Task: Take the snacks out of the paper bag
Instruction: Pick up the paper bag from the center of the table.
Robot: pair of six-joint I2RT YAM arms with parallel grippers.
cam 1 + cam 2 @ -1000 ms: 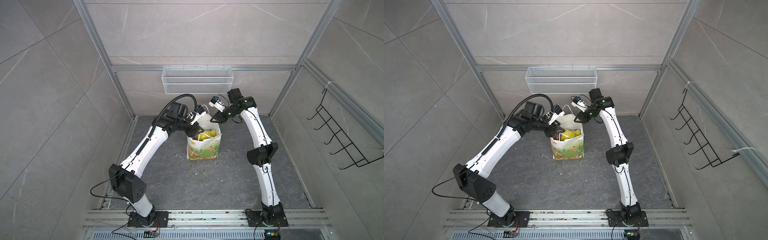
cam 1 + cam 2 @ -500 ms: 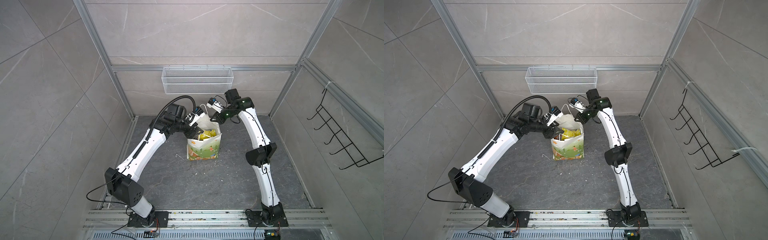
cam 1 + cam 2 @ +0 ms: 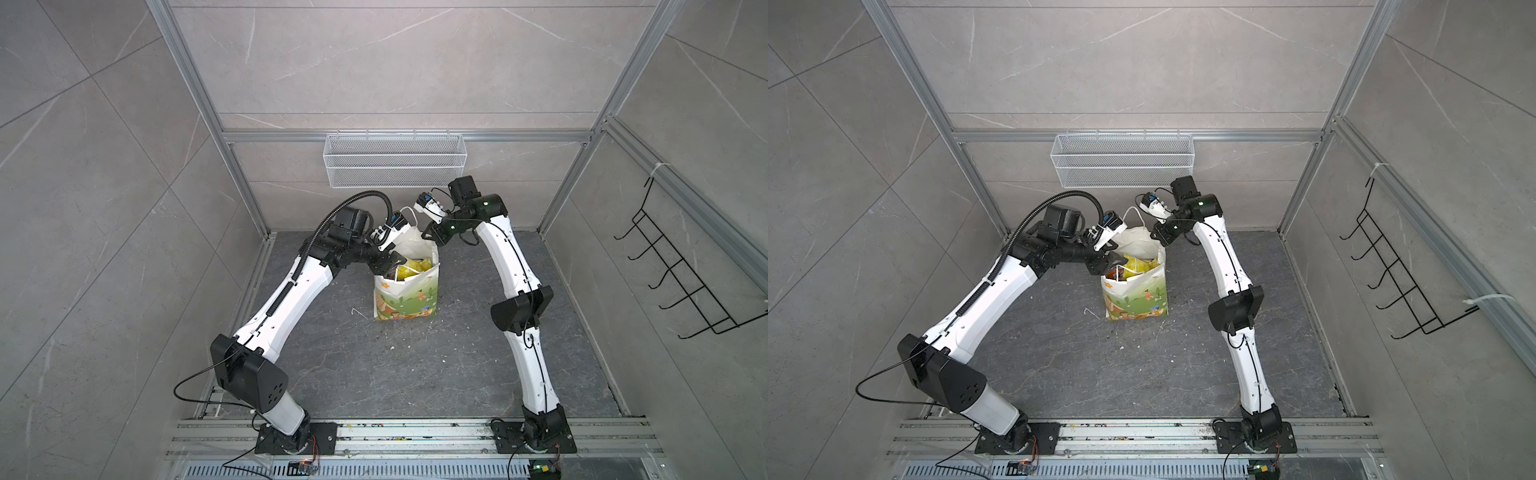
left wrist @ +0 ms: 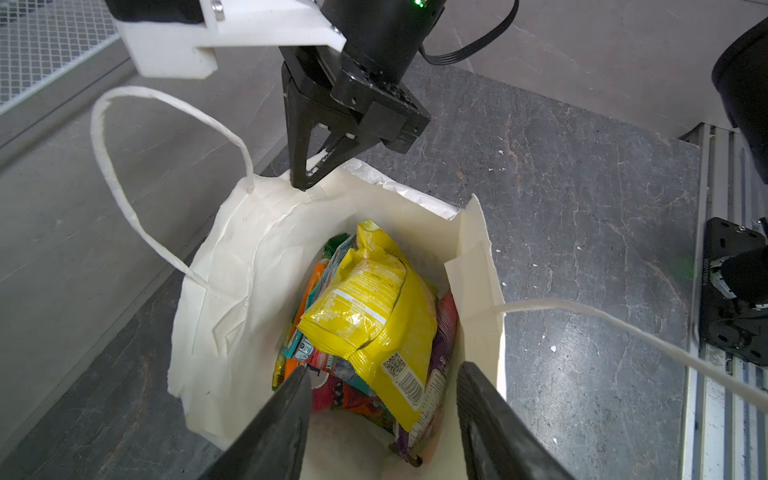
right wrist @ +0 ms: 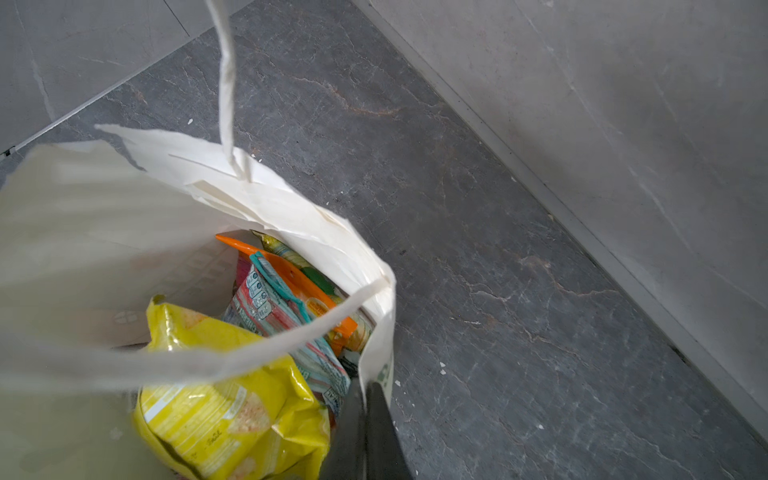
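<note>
— What was found to have changed?
— Nearest, the left gripper [image 4: 384, 370] was seen poised over the open mouth of the paper bag [image 4: 232, 291], its fingers [image 4: 286, 407] held apart with nothing gripped. At the far rim the right gripper [image 4: 305, 178], open a second before, had been closed: its fingers were pressed together on the bag's top edge
— What was meant by that for the task?
— The bag was judged to be steadied and its mouth held open, so that a reach-in was made possible. No snack had been taken out yet: the yellow packet [image 4: 374, 307] lay uppermost inside, with the teal-red packet [image 5: 274, 307] and the orange packet [image 5: 291, 270] wedged behind it
— What could not be made out?
— The lower packets were hidden under the yellow one, so no count could be made; of the purple packet [image 4: 440, 357] only an edge was glimpsed. In both top views the pinch itself was masked by the right wrist. The right wrist view was partly blurred by paper and a cord handle [image 5: 328, 318] close to the lens. Farthest back, the wire mesh basket [image 3: 395, 166] was seen hung on the wall
</note>
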